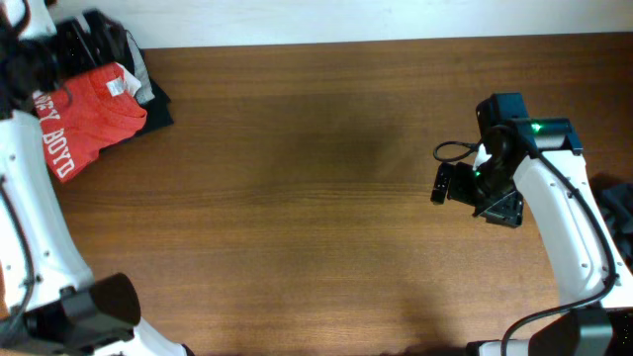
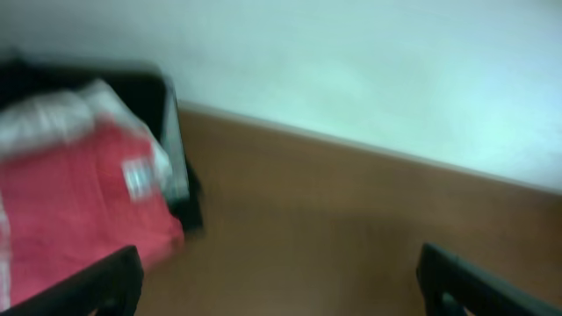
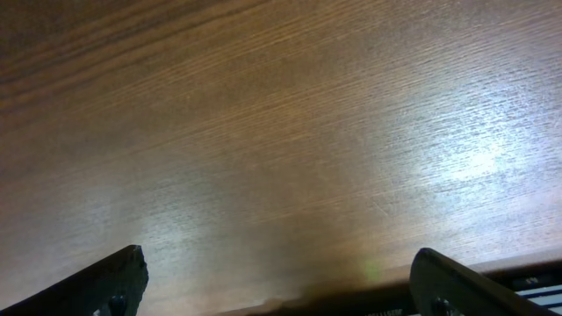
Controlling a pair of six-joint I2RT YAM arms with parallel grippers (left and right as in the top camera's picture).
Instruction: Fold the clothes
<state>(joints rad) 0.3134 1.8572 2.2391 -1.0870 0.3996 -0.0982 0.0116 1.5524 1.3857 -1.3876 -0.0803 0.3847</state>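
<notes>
The orange-red T-shirt (image 1: pixel 89 114) with white lettering lies bunched at the table's far left corner, on top of a dark charcoal garment (image 1: pixel 153 99). In the blurred left wrist view the T-shirt (image 2: pixel 79 202) fills the left side, with the dark garment (image 2: pixel 180 175) showing at its edge. My left gripper (image 1: pixel 25 64) is at that corner beside the pile; its fingers (image 2: pixel 281 281) are wide apart and empty. My right gripper (image 1: pixel 445 183) hovers over bare wood at the right, fingers (image 3: pixel 277 281) open and empty.
The brown wooden table (image 1: pixel 316 198) runs to a white wall (image 2: pixel 369 61) at the back. A grey strip of cloth (image 1: pixel 134 59) lies in the pile. Another dark cloth (image 1: pixel 618 213) shows at the right edge.
</notes>
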